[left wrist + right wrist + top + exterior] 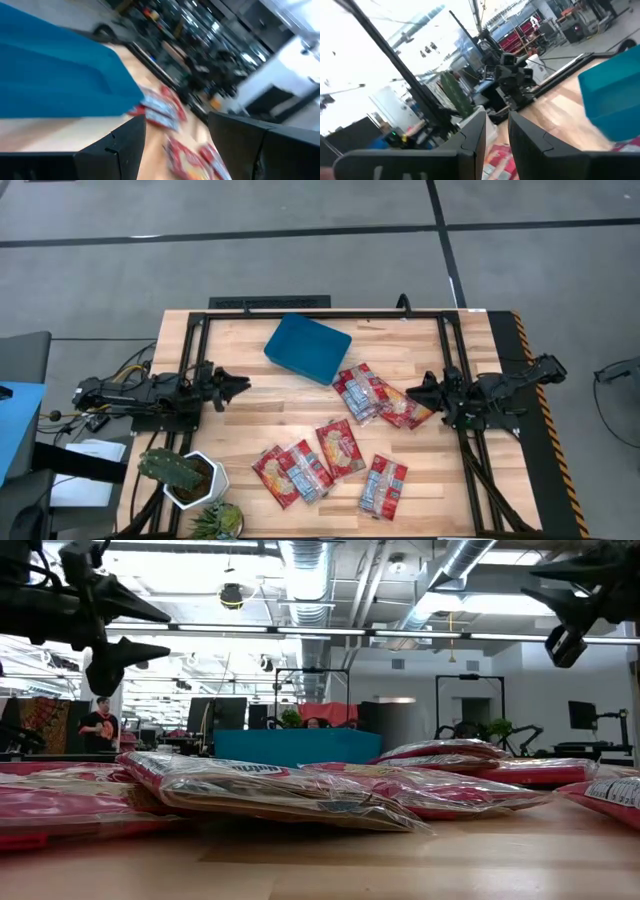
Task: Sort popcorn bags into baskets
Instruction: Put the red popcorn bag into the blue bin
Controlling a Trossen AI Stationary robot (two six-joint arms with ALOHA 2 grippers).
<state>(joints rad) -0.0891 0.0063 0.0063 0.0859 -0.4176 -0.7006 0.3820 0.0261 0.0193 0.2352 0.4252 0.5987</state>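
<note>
High view: right pincer [412, 393], slightly parted and empty, hangs beside popcorn bags [380, 398].

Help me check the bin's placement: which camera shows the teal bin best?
The high view: the whole teal bin shows from above, at the table's far middle. The low view gives only its side behind packets; both wrist views catch just a part.

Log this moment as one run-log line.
left hand: open, empty, table's left | right hand: partly open, empty, beside bags | bin: no bags seen inside
</note>
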